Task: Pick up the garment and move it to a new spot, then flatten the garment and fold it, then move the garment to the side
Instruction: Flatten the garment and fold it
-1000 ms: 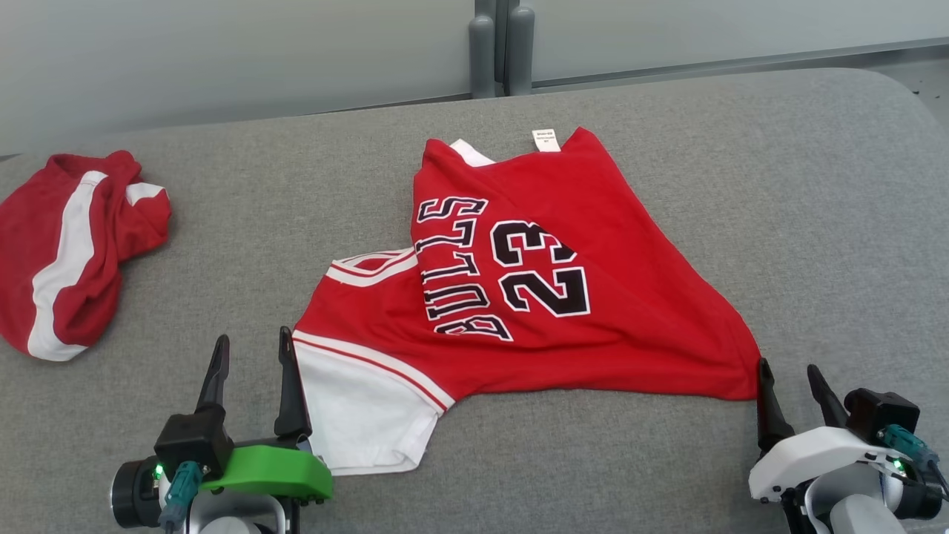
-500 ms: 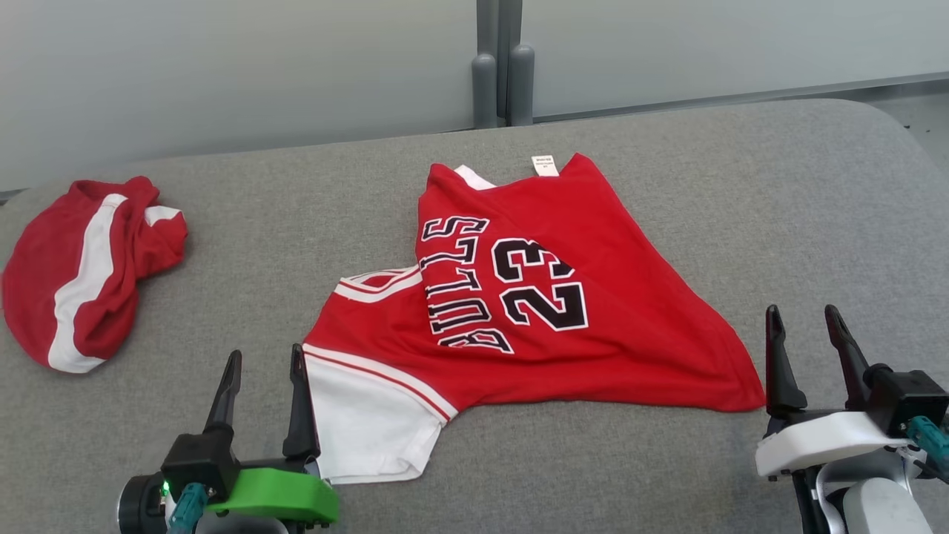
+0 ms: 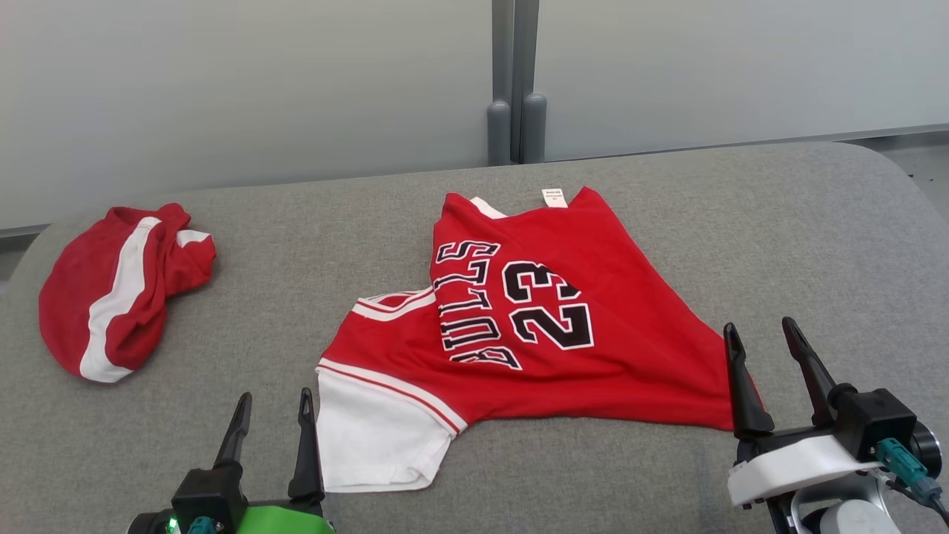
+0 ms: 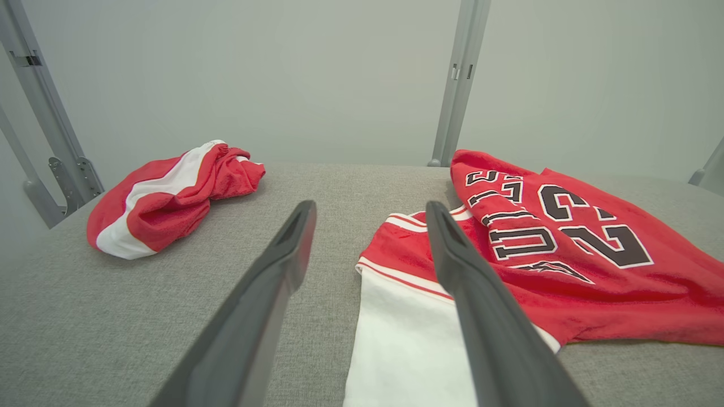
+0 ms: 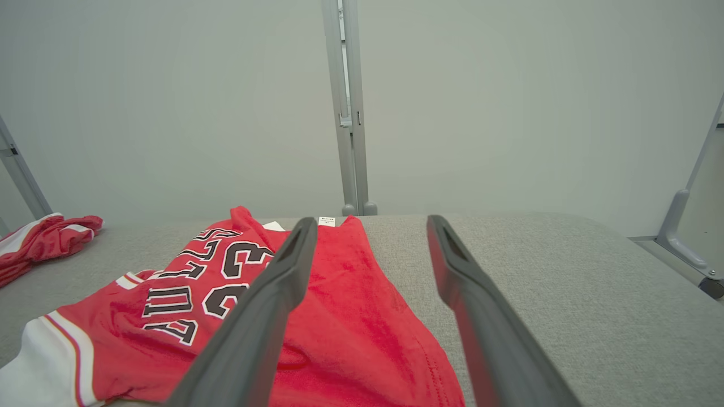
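Observation:
The garment (image 3: 593, 297) is a red jersey with black lettering and a white sleeve, lying spread and partly folded over itself on the grey padded table (image 3: 815, 245). My left gripper (image 3: 275, 394) is open just left of the white sleeve (image 3: 371, 437), above the cloth. In the left wrist view the left gripper (image 4: 369, 206) has its right finger over the sleeve of the garment (image 4: 565, 254). My right gripper (image 3: 760, 324) is open at the jersey's near right corner. The right wrist view has the right gripper (image 5: 371, 220) with its left finger above the garment (image 5: 350, 316). Nothing is held.
A second red-and-white cloth (image 3: 118, 297) lies bunched at the table's far left, also in the left wrist view as the cloth (image 4: 169, 198). Two grey posts (image 3: 515, 126) stand behind the table's back edge against a pale wall. Bare grey table (image 5: 565, 282) extends to the right.
The head camera has tilted, so the whole picture has slid down. My right gripper has risen and come left over the jersey's corner. My left gripper has sunk lower in the picture.

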### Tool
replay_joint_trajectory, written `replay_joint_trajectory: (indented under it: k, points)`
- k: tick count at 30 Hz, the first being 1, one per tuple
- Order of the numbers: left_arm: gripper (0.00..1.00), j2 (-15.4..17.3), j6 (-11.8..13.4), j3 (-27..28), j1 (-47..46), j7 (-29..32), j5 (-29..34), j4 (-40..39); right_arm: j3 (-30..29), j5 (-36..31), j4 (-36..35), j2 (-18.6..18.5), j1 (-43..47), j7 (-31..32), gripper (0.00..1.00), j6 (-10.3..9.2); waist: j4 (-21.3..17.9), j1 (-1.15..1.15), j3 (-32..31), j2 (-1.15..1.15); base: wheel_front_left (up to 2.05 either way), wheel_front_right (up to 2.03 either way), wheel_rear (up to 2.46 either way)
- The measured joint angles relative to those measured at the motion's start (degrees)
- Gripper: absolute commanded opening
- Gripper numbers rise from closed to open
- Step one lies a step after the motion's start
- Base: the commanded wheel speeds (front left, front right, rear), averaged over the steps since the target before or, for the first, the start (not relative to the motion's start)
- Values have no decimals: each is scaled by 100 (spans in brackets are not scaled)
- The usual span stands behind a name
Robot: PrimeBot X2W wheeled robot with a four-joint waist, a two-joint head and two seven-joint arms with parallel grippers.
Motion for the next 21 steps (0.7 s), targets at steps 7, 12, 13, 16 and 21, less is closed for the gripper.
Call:
replay_joint_trajectory:
  k: [7,12,13,16,21]
  points:
    - [100,15,-5,-30,10,36,-81,5,56,7,-57,-1,35,-1,100,-1,-5,0,-18,0,0,0,0]
    - [100,30,-15,-55,10,82,-99,15,77,8,-65,0,34,-2,100,-1,-7,0,-1,0,0,0,0]
    - [100,34,-15,-58,10,107,-99,20,82,13,-66,-1,33,-2,100,-1,-5,0,6,0,0,0,0]
    - [100,41,23,-60,10,178,-100,65,101,14,-68,0,29,-2,100,-1,2,0,26,0,0,0,0]
    - [100,64,47,-68,10,258,-131,94,114,35,-67,0,25,-8,100,-1,22,0,60,0,0,0,0]
